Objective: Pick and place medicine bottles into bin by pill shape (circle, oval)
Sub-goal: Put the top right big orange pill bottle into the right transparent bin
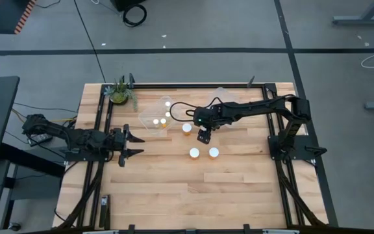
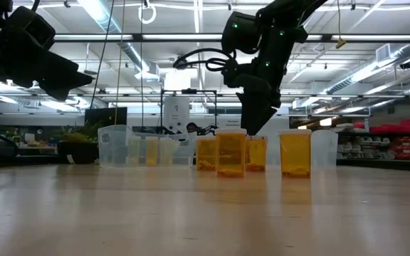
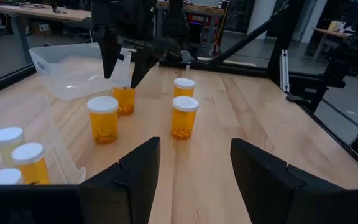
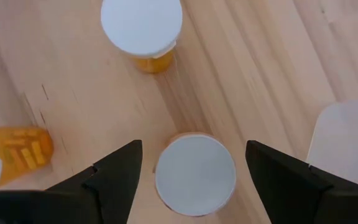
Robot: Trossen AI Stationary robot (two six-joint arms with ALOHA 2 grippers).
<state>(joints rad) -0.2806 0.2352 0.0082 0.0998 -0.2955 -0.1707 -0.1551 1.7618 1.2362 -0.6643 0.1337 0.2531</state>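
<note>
Four orange medicine bottles with white caps stand upright on the wood table (image 1: 174,188). One (image 4: 196,174) stands directly below my right gripper (image 4: 193,147), which points steeply down and is open. Its fingers stand above and to either side of the cap (image 3: 124,91) without touching it. The other three (image 1: 187,128) (image 1: 194,153) (image 1: 213,153) stand close around it. Four more bottles (image 1: 167,103) (image 1: 169,114) (image 1: 160,121) sit in a clear bin (image 1: 149,117). My left gripper (image 1: 132,144) waits open at the table's left side.
A second clear bin (image 3: 67,71) stands at the far side behind the right gripper. A small potted plant (image 1: 121,93) sits at the far left corner. Black frame rails (image 1: 284,182) run along the table's edges. Bare wood lies toward the near edge.
</note>
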